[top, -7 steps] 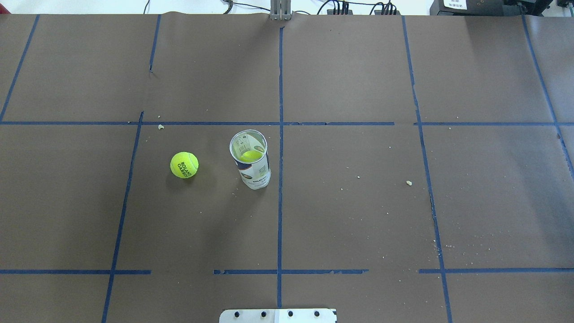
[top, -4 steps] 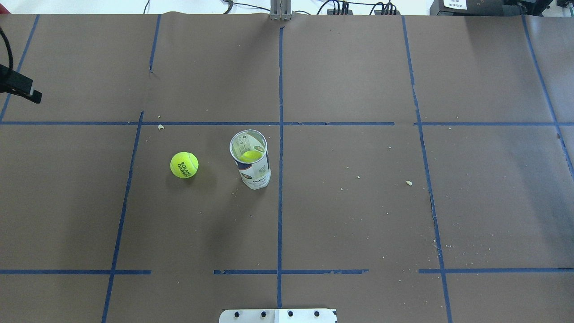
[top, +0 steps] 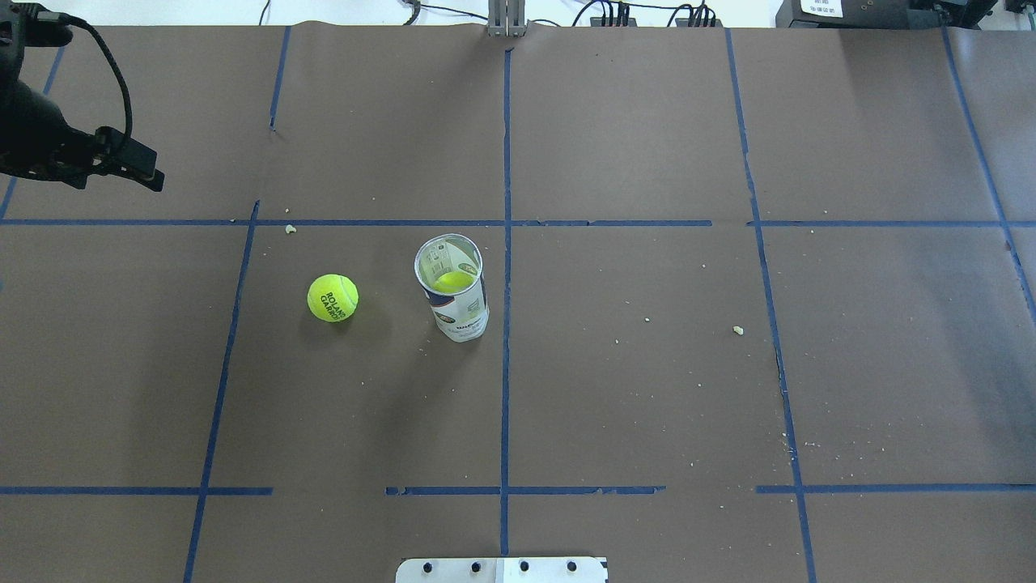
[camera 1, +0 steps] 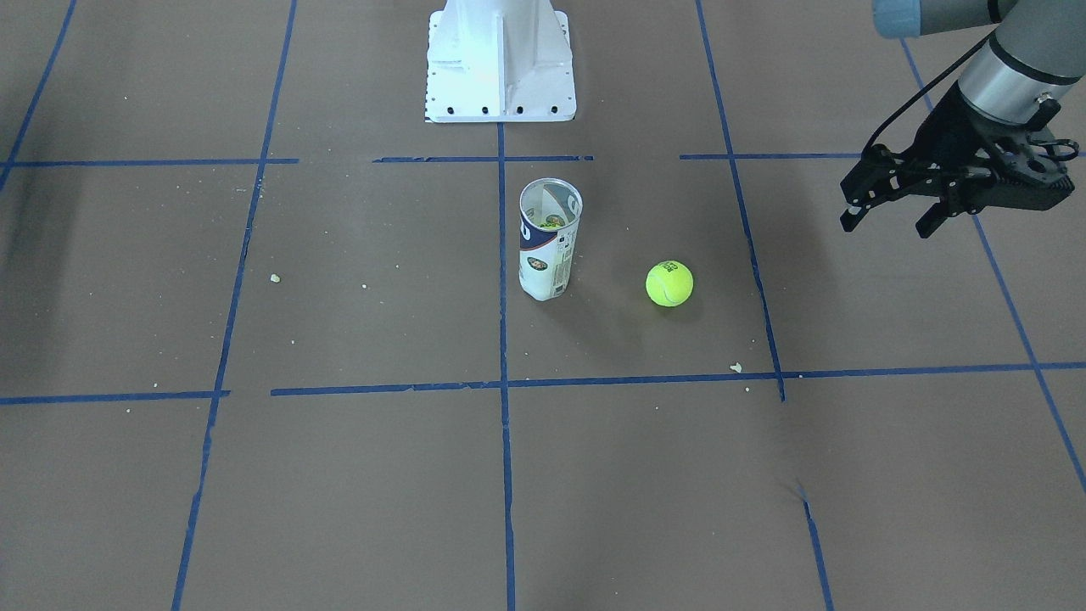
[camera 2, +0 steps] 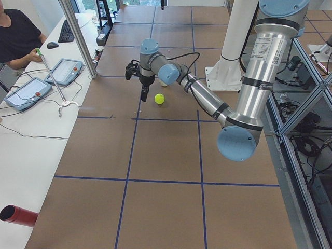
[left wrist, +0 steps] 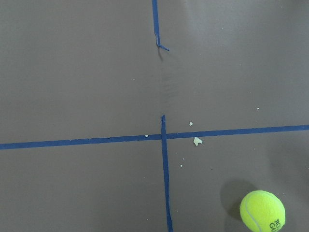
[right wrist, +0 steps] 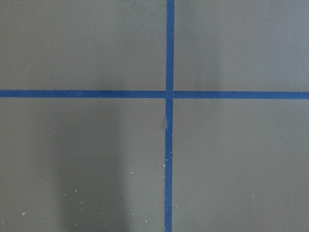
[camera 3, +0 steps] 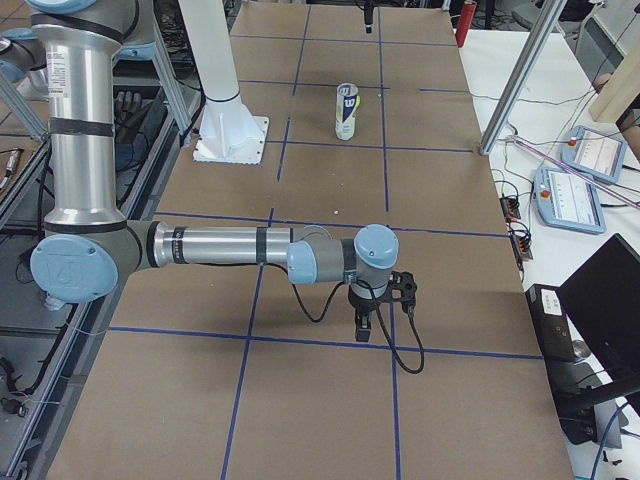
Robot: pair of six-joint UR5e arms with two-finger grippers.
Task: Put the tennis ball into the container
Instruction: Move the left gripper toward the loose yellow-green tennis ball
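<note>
Swinging in from the far left corner of the table [top: 647,405], the left pincer [camera 1: 887,222] now hangs well over the brown surface. A moment ago only its tip showed at the left edge, and before that nothing of it showed at all. Its jaws stand apart, released and empty. Neither ball nor can has shifted. I'd judge this the start of the reach toward the loose ball, with the pick not yet begun and the pincer well apart from it, toward the far edge.

Next along, the ball [top: 333,297] rests on the table left of centre, logo up, near the can [top: 461,312] but not touching it. The can stands upright and open-mouthed, just left of the middle tape line [top: 506,405]. Inside it sits another ball [top: 453,281].

By my count that makes two balls, one loose and one already in, one can and two arms. The right pincer [camera 3: 362,328] hovers low toward the table's right end; it is released.
</note>
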